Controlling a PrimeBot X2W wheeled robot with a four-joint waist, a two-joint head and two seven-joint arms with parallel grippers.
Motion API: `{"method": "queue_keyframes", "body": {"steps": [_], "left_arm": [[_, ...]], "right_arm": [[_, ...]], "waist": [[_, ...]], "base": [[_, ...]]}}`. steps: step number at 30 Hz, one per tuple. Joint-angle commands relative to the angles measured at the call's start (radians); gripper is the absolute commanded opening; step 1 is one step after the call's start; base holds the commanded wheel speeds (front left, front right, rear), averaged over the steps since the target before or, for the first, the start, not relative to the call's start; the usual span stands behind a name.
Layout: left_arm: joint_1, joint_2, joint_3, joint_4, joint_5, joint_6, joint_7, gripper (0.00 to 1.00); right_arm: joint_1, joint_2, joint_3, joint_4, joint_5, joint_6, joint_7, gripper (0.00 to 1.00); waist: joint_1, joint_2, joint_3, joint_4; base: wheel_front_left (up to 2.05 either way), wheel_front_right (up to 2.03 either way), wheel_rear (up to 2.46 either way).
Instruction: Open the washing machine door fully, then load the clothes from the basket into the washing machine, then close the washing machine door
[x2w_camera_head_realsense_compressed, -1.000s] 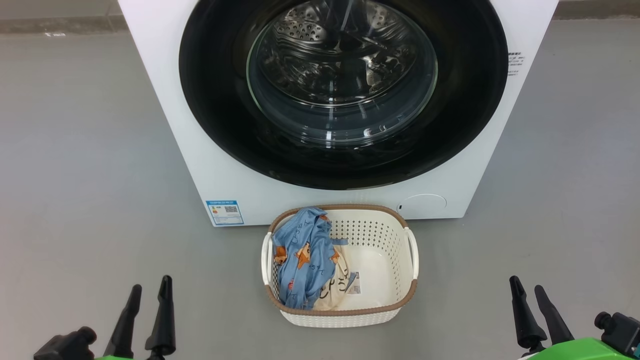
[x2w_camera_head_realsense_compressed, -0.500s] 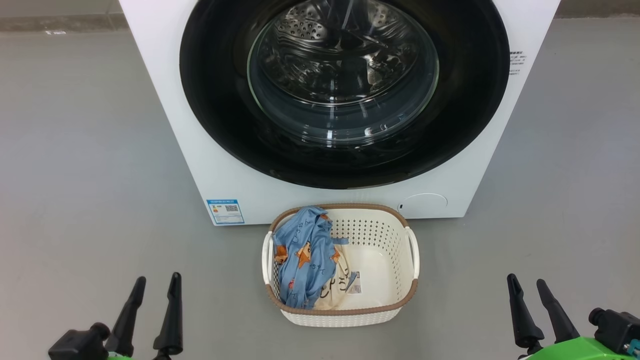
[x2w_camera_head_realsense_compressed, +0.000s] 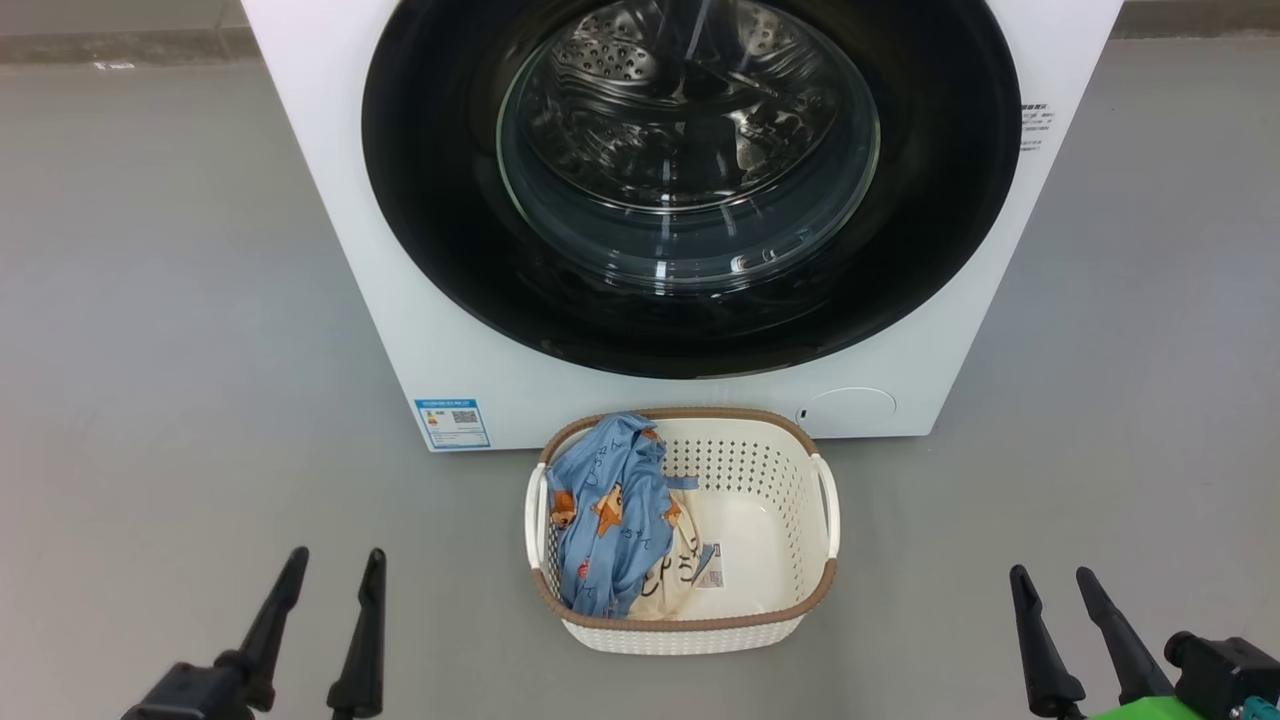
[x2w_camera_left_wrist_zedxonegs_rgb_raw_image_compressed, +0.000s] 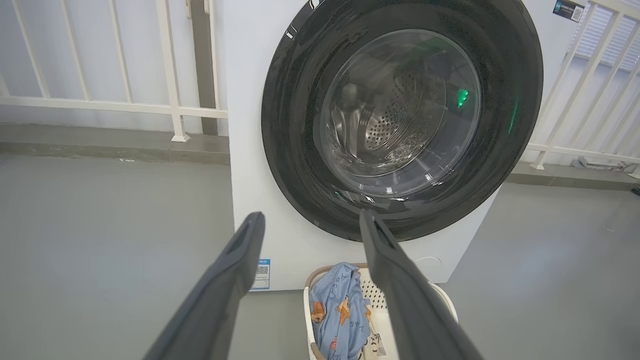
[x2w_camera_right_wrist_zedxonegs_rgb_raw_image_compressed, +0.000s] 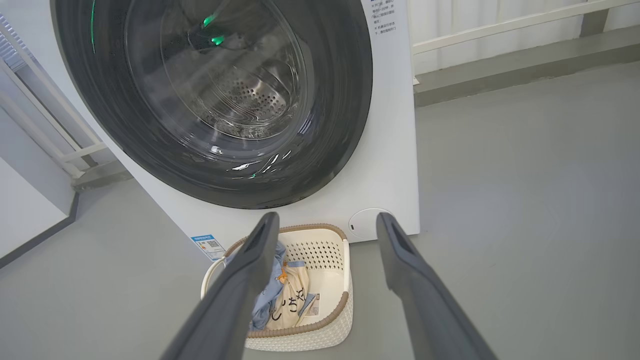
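Grey floor (x2w_camera_head_realsense_compressed: 150, 350): smooth, matte, one even tone. White railing (x2w_camera_left_wrist_zedxonegs_rgb_raw_image_compressed: 170, 75) and a pale wall stand behind the washing machine (x2w_camera_head_realsense_compressed: 420, 330), with a low grey kerb at the wall's foot. The washing machine door (x2w_camera_head_realsense_compressed: 430, 200) sits flush against the front, steel drum visible through the glass. The basket (x2w_camera_head_realsense_compressed: 800, 500) stands on the floor just before the machine. The clothes (x2w_camera_head_realsense_compressed: 605, 510) are heaped in its left half, blue over cream. Left gripper (x2w_camera_head_realsense_compressed: 337, 552) and right gripper (x2w_camera_head_realsense_compressed: 1050, 572) sit low, flanking the basket, well apart from it. The 2 fingers of each are spread, holding nothing.
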Motion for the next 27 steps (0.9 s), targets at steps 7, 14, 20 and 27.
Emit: {"method": "queue_keyframes", "body": {"steps": [7,14,20,27], "left_arm": [[-0.001,0.028,0.016,-0.039,0.090,-0.003,-0.031,1.00],[0.001,0.033,0.015,-0.040,0.115,-0.003,-0.040,1.00],[0.000,0.033,0.018,-0.032,0.108,-0.003,-0.040,1.00],[0.001,0.036,0.026,-0.006,0.123,-0.003,-0.040,1.00]], "right_arm": [[0.000,-0.022,0.024,-0.035,-0.096,0.002,-0.034,1.00],[0.006,-0.019,0.020,-0.040,-0.131,0.002,-0.043,1.00],[0.008,-0.015,0.018,-0.040,-0.131,0.002,-0.043,1.00],[0.008,-0.011,0.011,-0.042,-0.129,0.002,-0.043,1.00]], "waist": [[0.0000,-0.0001,-0.003,-0.001],[0.0000,-0.0001,-0.006,0.002],[0.0000,-0.0001,-0.010,0.001],[0.0000,-0.0001,-0.010,-0.002]], "base": [[0.00,0.00,0.00],[0.00,0.00,0.00],[0.00,0.00,0.00],[0.00,0.00,0.00]]}}
